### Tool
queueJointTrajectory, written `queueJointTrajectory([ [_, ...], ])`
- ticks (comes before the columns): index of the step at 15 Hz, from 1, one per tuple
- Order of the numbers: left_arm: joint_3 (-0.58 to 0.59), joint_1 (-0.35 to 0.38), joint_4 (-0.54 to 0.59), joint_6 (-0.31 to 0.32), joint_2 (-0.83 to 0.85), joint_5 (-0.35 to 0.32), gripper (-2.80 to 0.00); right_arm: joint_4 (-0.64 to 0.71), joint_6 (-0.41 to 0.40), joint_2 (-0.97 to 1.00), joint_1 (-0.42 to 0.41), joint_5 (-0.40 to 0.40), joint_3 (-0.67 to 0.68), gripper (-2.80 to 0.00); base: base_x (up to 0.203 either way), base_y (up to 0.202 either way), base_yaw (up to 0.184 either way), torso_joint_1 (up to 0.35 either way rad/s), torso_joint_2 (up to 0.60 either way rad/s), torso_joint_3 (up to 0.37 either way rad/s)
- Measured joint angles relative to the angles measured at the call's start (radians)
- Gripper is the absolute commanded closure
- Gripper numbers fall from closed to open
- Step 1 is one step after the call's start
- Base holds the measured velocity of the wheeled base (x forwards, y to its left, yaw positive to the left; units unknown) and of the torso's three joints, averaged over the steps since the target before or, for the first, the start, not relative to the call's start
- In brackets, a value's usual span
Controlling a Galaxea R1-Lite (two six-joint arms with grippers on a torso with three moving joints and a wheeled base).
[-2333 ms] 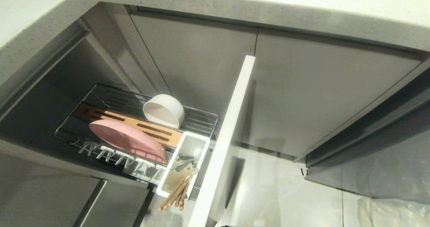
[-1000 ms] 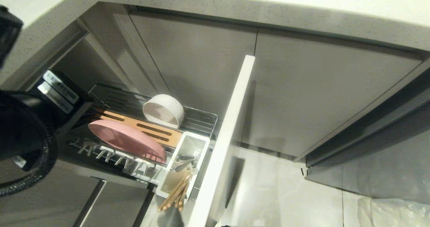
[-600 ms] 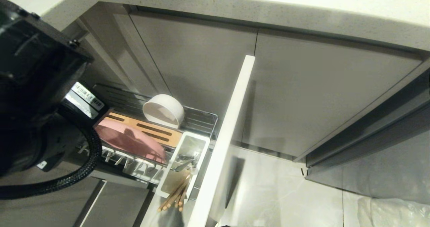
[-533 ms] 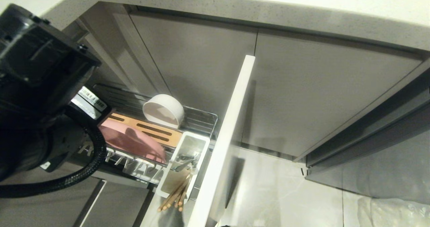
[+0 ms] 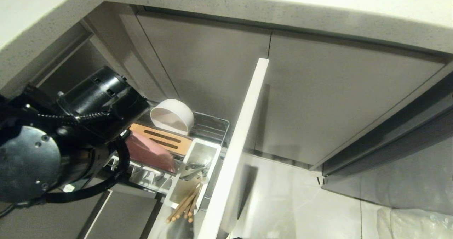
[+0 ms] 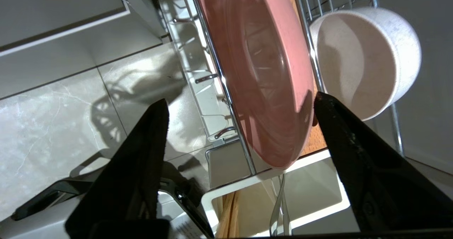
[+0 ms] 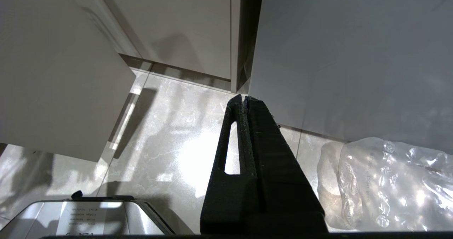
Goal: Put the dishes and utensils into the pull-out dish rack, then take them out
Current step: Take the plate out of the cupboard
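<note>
The pull-out dish rack (image 5: 212,125) stands open, its pale front panel (image 5: 240,150) edge-on. A pink plate (image 5: 150,153) (image 6: 262,72) stands on edge against the wooden strip (image 5: 161,138). Behind it a cream bowl (image 5: 172,115) (image 6: 364,58) lies on its side. The white caddy (image 5: 177,191) (image 6: 226,189) holds chopsticks (image 5: 184,205) (image 6: 228,217) and a fork (image 5: 193,173) (image 6: 279,210). My left arm (image 5: 53,143) hangs over the rack's left part, hiding the fingers there. My left gripper (image 6: 240,98) is open, one finger on either side of the plate's rim and apart from it. My right gripper (image 7: 244,99) is shut, empty, parked over the floor.
A pale stone countertop (image 5: 247,1) overhangs the grey cabinet doors (image 5: 336,90). Glossy tiled floor (image 5: 293,196) lies below the rack. A crumpled clear plastic bag (image 5: 414,225) (image 7: 389,182) sits on the floor at the right.
My left arm has come in from the left and swung rightward and down over the rack, now covering the plate's left half. Plate, bowl and utensils have not moved.
</note>
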Motion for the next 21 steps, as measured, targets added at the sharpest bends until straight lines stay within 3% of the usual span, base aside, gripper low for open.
queueJointTrajectory([
  [5, -0.024, 0.007, -0.047, 0.001, 0.061, -0.015, -2.8, 0.0, 0.0, 0.0, 0.0, 0.0, 0.0, 0.0, 0.0, 0.0, 0.0, 0.0, 0.0, 0.0],
  [15, -0.057, 0.124, -0.119, 0.005, 0.181, -0.067, -2.8, 0.0, 0.0, 0.0, 0.0, 0.0, 0.0, 0.0, 0.0, 0.0, 0.0, 0.0, 0.0, 0.0],
  [16, -0.059, 0.129, -0.121, 0.005, 0.189, -0.067, 0.0, 0.0, 0.0, 0.0, 0.0, 0.0, 0.0, 0.0, 0.0, 0.0, 0.0, 0.0, 0.0, 0.0],
  [21, -0.063, 0.133, -0.119, 0.009, 0.197, -0.066, 0.0, 0.0, 0.0, 0.0, 0.0, 0.0, 0.0, 0.0, 0.0, 0.0, 0.0, 0.0, 0.0, 0.0],
])
